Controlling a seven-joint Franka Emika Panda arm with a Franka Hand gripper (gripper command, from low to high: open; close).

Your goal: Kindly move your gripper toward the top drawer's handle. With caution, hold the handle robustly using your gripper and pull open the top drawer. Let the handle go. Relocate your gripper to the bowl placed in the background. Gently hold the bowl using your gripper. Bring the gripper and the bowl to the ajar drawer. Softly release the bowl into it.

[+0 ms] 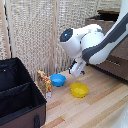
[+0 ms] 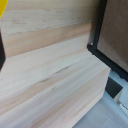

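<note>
The arm reaches in from the exterior view's right, and its gripper (image 1: 77, 71) hangs in the air above the wooden table top, a little to the right of the blue bowl (image 1: 58, 79) and on the far side of the yellow bowl (image 1: 79, 90). It touches neither bowl. The claw is small and blurred here, but its fingers stand apart, and nothing appears to be held between them. The blue bowl sits on the table top near the woven screen, just right of a small orange and white carton (image 1: 45, 82), with the yellow bowl nearer the camera and to the right, close by but apart from it. A large black open case (image 1: 20, 95) fills the near left corner. The dresser (image 1: 111, 44) stands at the far right, mostly hidden behind the arm (a strip of brown front with a pale bar low down shows past the elbow, and its upper part with a dark opening above the arm), so the top drawer, and whether it is pulled out, cannot be made out. The wrist view shows only pale table boards, a dark edge of some box and a sliver of yellow at one border; a black fingertip shows at its left edge. As a judgement, the work now seems to be the approach to the blue bowl: the grasp, the carry to the drawer and the soft release all appear to remain.
</note>
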